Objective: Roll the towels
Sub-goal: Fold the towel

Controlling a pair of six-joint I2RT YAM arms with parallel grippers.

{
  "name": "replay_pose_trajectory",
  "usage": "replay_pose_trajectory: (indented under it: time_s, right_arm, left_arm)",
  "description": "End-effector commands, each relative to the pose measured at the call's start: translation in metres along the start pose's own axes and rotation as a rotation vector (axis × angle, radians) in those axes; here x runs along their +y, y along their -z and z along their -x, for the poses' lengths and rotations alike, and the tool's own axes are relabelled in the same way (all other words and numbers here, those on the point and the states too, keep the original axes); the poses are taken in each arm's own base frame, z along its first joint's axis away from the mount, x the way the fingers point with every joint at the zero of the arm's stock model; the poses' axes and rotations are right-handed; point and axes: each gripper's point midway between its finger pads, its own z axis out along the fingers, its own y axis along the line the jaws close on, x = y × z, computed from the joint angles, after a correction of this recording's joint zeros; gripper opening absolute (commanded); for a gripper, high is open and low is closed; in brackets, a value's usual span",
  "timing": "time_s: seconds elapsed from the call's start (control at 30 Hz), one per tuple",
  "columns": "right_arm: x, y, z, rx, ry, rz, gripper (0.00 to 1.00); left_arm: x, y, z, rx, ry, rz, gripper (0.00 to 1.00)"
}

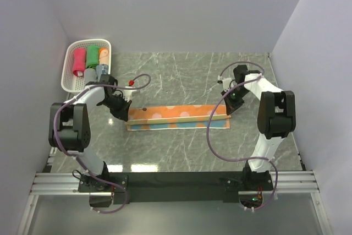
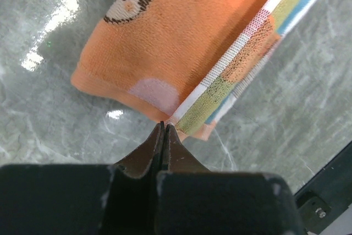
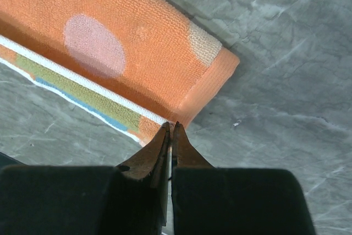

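An orange towel (image 1: pixel 176 116) with pale dots and a green, blue and white border lies folded into a long strip across the middle of the table. My left gripper (image 1: pixel 125 115) is at its left end. In the left wrist view the gripper (image 2: pixel 163 125) is shut, with its tips pinching the folded edge of the towel (image 2: pixel 181 31). My right gripper (image 1: pixel 228 112) is at the right end. In the right wrist view it (image 3: pixel 171 126) is shut on the near corner of the towel (image 3: pixel 121 42). Rolled pink-red (image 1: pixel 80 61), green (image 1: pixel 92 56) and orange (image 1: pixel 104 55) towels lie in the basket.
The white perforated basket (image 1: pixel 69 75) stands at the back left, just behind my left arm, and also holds a grey-blue roll (image 1: pixel 102 71). The table is grey marble (image 1: pixel 181 152). White walls close in the left, back and right sides.
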Motion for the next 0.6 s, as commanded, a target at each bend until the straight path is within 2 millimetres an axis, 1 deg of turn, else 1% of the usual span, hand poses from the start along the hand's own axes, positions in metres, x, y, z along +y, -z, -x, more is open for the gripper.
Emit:
replay_pose_trajectory:
  time_s: [0.0,0.1,0.27,0.33,0.5,0.57]
  right_arm:
    - [-0.007,-0.001,0.000,0.003,0.025,-0.035,0.00]
    - [-0.004,0.004,-0.002,0.004,0.025,-0.032,0.00]
    - [0.005,0.025,0.002,-0.041,0.034,-0.030,0.00]
    - [0.011,0.029,0.002,-0.046,0.031,-0.011,0.00]
    - [0.019,0.025,-0.003,-0.029,0.025,0.027,0.00]
    - [0.024,0.019,-0.008,-0.010,0.024,0.041,0.00]
  left_arm:
    - [0.009,-0.009,-0.005,0.024,0.010,0.025,0.01]
    - [0.010,-0.011,-0.007,0.033,0.016,0.024,0.00]
    - [0.008,-0.005,-0.007,0.029,0.015,0.035,0.01]
    - [0.006,-0.003,-0.008,0.028,0.013,0.040,0.01]
    - [0.004,-0.003,-0.010,0.030,0.024,0.037,0.00]
    - [0.005,-0.003,-0.009,0.027,0.031,0.037,0.01]
